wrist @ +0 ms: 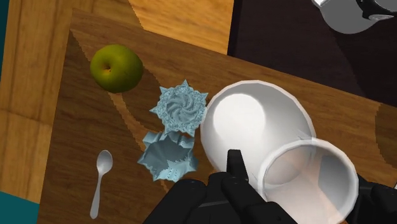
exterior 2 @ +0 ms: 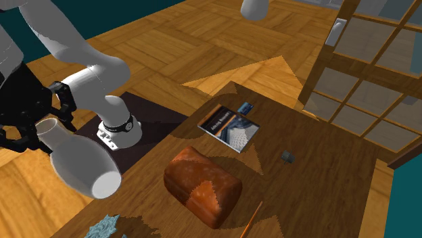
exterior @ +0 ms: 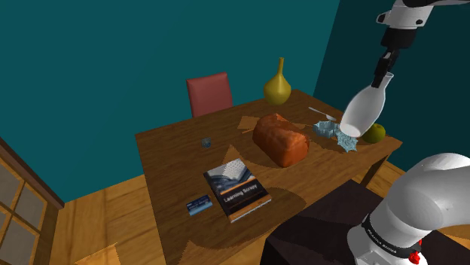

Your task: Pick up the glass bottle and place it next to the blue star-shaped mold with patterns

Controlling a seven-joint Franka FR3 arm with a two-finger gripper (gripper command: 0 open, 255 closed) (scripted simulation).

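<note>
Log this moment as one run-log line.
claw: shut on white bottle neck | bottle: held tilted above table | blue star mold: on table near green apple | placed: not yet

The arm (exterior: pixel 429 194) reaches high; jaws angled downward, apparently clasping the bottle (exterior: pixel 363 113) by its neck.

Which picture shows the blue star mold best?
The wrist view: the star mold lies fully in sight from above, pattern clear. In the shoulder view the bottle partly hides it; the second exterior view catches just a blue tip, perhaps its.
</note>
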